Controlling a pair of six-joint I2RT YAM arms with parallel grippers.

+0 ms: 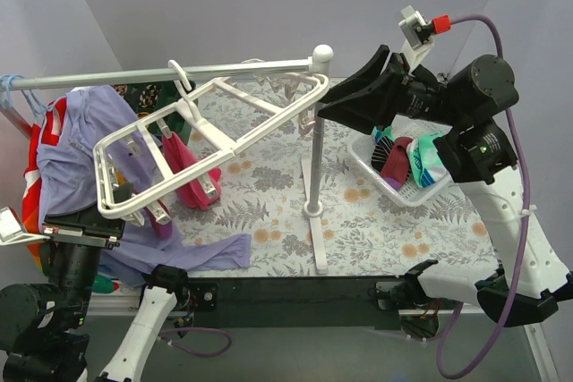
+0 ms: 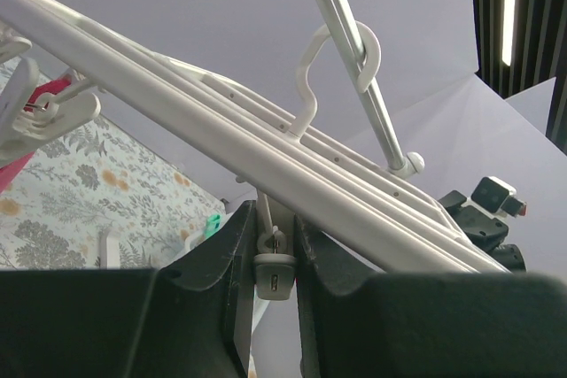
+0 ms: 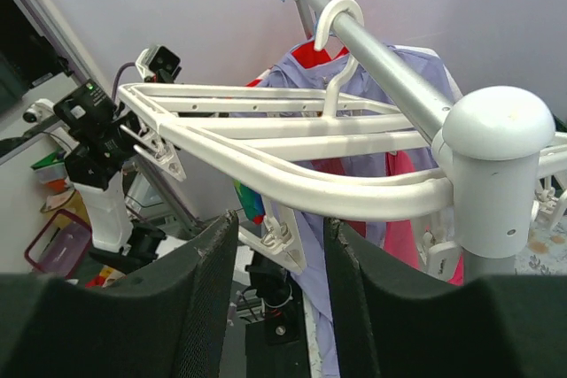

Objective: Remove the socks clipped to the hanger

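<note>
The white hanger [image 1: 210, 127] hangs by its hook from the grey rail [image 1: 242, 67]. Magenta-pink socks [image 1: 183, 163] dangle from clips near its left half, and one shows at the edge of the left wrist view [image 2: 31, 105]. My left gripper [image 1: 106, 225] is at the hanger's near-left corner. In its own view, this gripper [image 2: 275, 219] is shut on a small grey-white clip [image 2: 275, 276] under the frame bars [image 2: 221, 139]. My right gripper [image 1: 333, 103] is at the hanger's far right end. It stands part open [image 3: 279, 227] with no clip between its fingers.
A white mesh basket [image 1: 376, 172] on the right holds teal, dark red and striped socks [image 1: 407, 158]. The rail's pole [image 1: 315, 158] stands mid-table. A lavender shirt [image 1: 98, 140] and a red-and-white-striped garment [image 1: 36, 167] hang at the left. The tablecloth [image 1: 376, 221] is floral.
</note>
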